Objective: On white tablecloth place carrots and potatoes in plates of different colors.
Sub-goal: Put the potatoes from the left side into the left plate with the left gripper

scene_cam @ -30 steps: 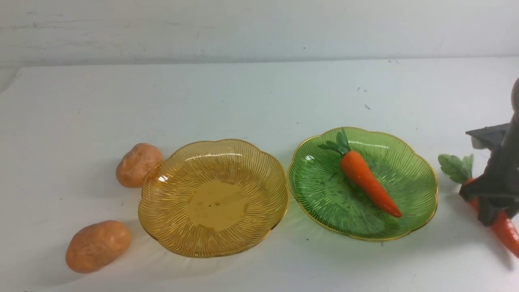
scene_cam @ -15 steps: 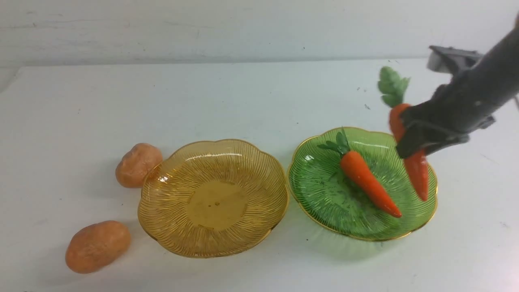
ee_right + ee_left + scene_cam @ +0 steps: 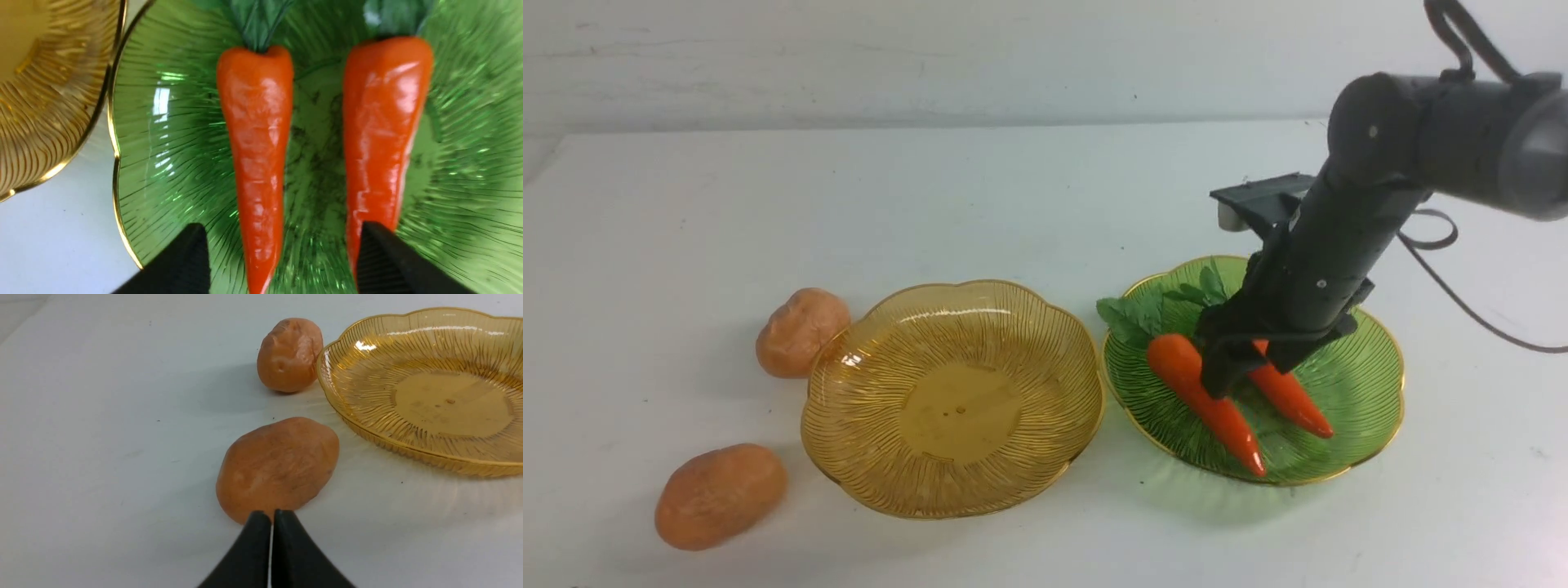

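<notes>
Carrots (image 3: 1194, 392) lie side by side in the green plate (image 3: 1368, 371), under my right fingers (image 3: 1221, 367), which are spread open, gripping nothing. My left fingers (image 3: 253, 547) are clenched empty, potato (image 3: 278, 465) just ahead.

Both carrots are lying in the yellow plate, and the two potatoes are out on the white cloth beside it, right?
Not quite. The front view shows the left carrot and the right carrot lying in the green plate; the yellow plate holds nothing. The near potato and far potato are indeed on the white cloth beside it.
</notes>
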Available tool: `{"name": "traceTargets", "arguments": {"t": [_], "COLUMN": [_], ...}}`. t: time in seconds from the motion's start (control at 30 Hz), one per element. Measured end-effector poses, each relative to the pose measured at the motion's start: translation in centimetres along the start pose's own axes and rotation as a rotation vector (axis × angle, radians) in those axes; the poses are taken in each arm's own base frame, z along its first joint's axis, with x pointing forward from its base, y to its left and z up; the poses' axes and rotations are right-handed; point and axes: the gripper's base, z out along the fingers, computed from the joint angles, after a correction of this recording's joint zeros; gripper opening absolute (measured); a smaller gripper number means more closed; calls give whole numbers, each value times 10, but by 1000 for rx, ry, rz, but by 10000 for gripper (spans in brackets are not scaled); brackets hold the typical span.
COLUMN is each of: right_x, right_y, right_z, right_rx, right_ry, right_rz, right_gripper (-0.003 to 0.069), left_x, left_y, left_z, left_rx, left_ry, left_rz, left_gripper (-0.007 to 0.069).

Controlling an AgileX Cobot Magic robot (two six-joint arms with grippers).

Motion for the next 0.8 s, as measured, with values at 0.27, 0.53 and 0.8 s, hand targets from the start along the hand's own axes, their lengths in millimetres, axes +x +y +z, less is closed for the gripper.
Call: {"name": "traceTargets", "arguments": {"t": [0.27,0.53,0.8], "right_x": [44,141,211], "right_y": [13,28,32], "right_z": [-80,-120,-122], "right_rx": [40,43,74], "right_ry": [-130,-195,-499], "right_rz": [5,1,-2], "right_gripper": [31,-15,-15], "left_x": [0,-2,-14], "left_y": [-3,-10,-18], "left_z": [0,-1,-3], "left_rx": [32,114,253], "left_ry": [-2,-7,-67], "left_rz": [-97,-347,-799], "left_gripper": [-3,-3,-3]}}
